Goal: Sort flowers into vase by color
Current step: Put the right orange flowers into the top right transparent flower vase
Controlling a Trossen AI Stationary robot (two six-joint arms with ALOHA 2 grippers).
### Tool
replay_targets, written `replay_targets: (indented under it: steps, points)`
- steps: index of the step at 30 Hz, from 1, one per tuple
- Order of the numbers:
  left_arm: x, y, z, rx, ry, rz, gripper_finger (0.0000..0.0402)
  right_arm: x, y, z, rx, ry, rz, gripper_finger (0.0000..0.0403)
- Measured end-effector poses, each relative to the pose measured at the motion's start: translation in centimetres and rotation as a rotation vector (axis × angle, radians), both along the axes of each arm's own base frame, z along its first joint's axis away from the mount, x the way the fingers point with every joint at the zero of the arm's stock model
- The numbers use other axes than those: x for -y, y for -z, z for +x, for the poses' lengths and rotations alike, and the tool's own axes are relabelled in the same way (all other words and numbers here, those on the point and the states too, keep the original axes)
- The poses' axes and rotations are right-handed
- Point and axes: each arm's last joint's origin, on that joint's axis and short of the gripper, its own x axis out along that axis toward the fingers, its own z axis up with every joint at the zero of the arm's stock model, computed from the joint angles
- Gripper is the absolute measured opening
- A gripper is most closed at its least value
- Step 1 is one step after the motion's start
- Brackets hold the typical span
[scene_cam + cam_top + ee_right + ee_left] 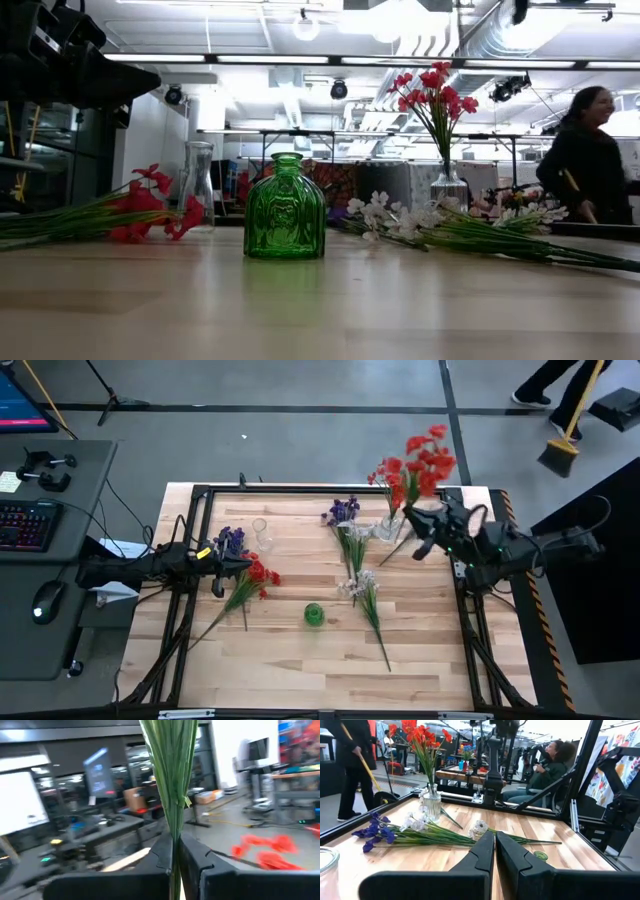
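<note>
Red flowers (420, 465) stand in a clear vase (390, 525) at the table's far right, also seen in the low view (435, 95). More red flowers (258, 573) and purple ones (230, 540) lie by my left gripper (238, 564), which is shut and empty (495, 834). Purple (345, 512) and white flowers (358, 585) lie mid-table. A green vase (314, 614) and an empty clear vase (262, 535) stand upright. My right gripper (418, 540) is beside the red-flower vase, shut on green stems (172, 780). My right gripper pinches a bundle of green stems (175, 832) between its two fingers. The stems run forward past the fingertips and fan wider. Their blooms lie outside the wrist view, but the high view shows they are red. In the high view one green stem (392, 548) slants from the gripper toward mid-table.
A black metal frame (300, 490) borders the wooden table. A desk with keyboard and mouse (30, 525) stands to the left. A person (590, 150) moves beyond the table with a broom. Bare wood lies along the near edge (300, 660).
</note>
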Motion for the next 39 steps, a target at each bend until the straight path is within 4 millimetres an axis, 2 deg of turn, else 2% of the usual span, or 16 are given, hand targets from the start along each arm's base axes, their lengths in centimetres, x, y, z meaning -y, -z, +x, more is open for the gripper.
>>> replay_targets:
  steps: [5,11,19,24,34,39]
  points:
    - [0.0,0.0,0.0,0.0,0.0,0.0,0.0005,0.4,2.3,-1.8,-0.03,0.138,-0.001,0.0]
    - [0.0,0.0,0.0,0.0,0.0,0.0,0.0005,1.4,5.0,-2.2,-0.052,0.302,0.022,0.0]
    - [0.0,0.0,0.0,0.0,0.0,0.0,0.0005,3.5,8.7,-2.5,0.126,0.439,0.061,0.0]
    - [0.0,0.0,0.0,0.0,0.0,0.0,0.0005,4.7,10.5,-2.7,0.199,0.456,0.098,0.0]
    - [0.0,0.0,0.0,0.0,0.0,0.0,0.0005,6.9,10.8,-1.4,0.172,0.527,0.112,0.0]
    - [0.0,0.0,0.0,0.0,0.0,0.0,0.0005,8.3,11.2,-0.1,0.116,0.497,0.12,0.0]
